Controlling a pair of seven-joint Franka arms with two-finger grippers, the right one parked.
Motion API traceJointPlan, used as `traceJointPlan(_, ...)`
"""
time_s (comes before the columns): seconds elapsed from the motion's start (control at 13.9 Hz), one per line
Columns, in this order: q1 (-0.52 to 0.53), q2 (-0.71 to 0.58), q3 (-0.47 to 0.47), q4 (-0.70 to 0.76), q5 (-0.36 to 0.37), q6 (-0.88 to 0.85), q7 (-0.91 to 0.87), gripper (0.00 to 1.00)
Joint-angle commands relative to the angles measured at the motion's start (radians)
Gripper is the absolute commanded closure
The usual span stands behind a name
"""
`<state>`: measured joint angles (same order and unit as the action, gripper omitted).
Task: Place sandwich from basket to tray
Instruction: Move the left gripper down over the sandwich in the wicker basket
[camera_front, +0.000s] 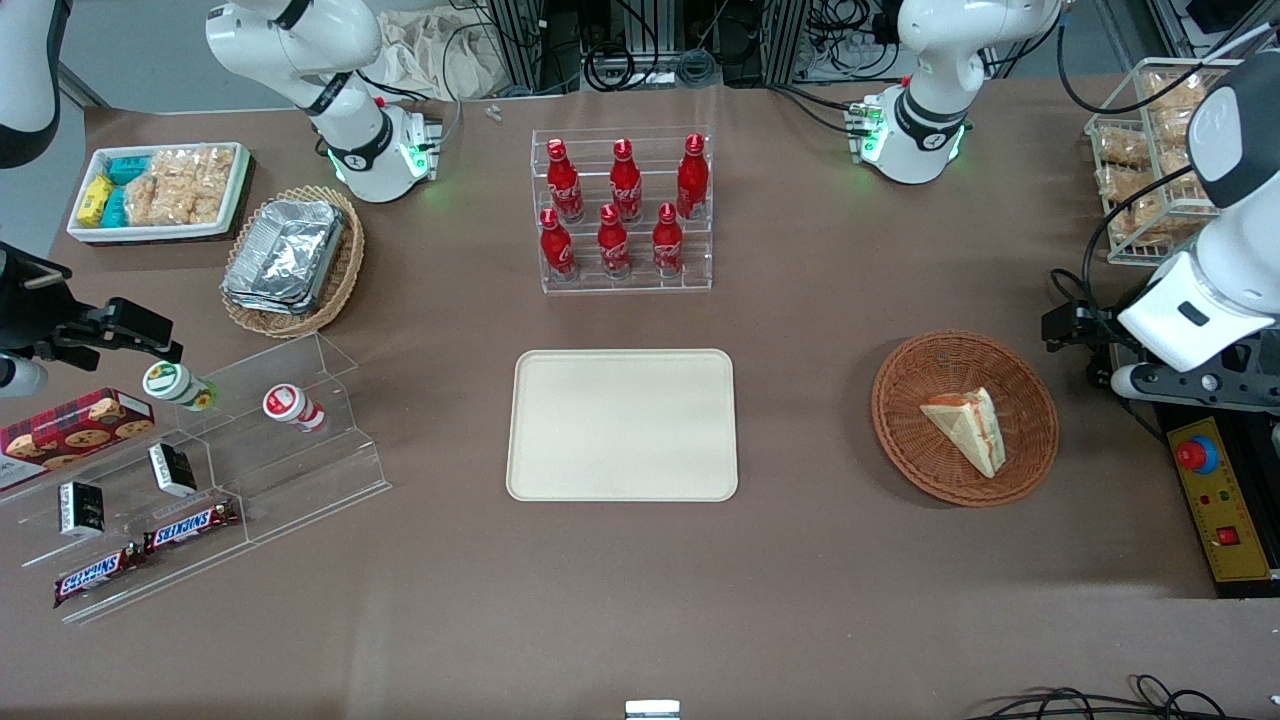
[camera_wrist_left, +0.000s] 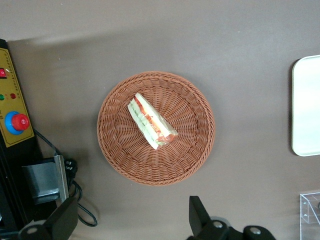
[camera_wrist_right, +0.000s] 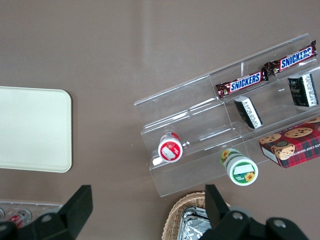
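Observation:
The sandwich (camera_front: 965, 428) (camera_wrist_left: 151, 121), a pale wedge with a red and green filling stripe, lies in the round reddish-brown basket (camera_front: 905, 400) (camera_wrist_left: 190, 150). The cream tray (camera_front: 622, 425) (camera_wrist_left: 306, 105) lies flat and bare at the table's middle, beside the basket toward the parked arm's end. My gripper (camera_front: 1075, 328) (camera_wrist_left: 131, 219) hangs high above the table beside the basket, toward the working arm's end. It is open, its fingers (camera_wrist_left: 197, 216) spread wide with nothing between them, and it touches neither basket nor sandwich.
A yellow control box with a red button (camera_front: 1215, 500) (camera_wrist_left: 15, 122) and cables (camera_wrist_left: 82, 210) lie at the working arm's table edge. A rack of red bottles (camera_front: 624, 215) stands farther back than the tray. An acrylic snack stand (camera_front: 200, 470) and a foil-container basket (camera_front: 292, 260) sit toward the parked arm's end.

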<state>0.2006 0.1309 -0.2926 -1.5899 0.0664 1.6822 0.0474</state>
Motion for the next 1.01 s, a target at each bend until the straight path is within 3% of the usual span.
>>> traceJointPlan(0.0,-0.006,0.018,-0.006,0.028,-0.014,-0.022,-0.023,0.00)
traceJointPlan(0.29,-0.006,0.049,-0.007,0.059,-0.040,-0.026,-0.067,0.00)
traceJointPlan(0.5,-0.006,0.073,-0.014,-0.011,-0.033,-0.007,-0.277,0.00)
traceJointPlan(0.94,0.017,0.075,0.013,-0.344,-0.019,0.437,-0.319,0.00)
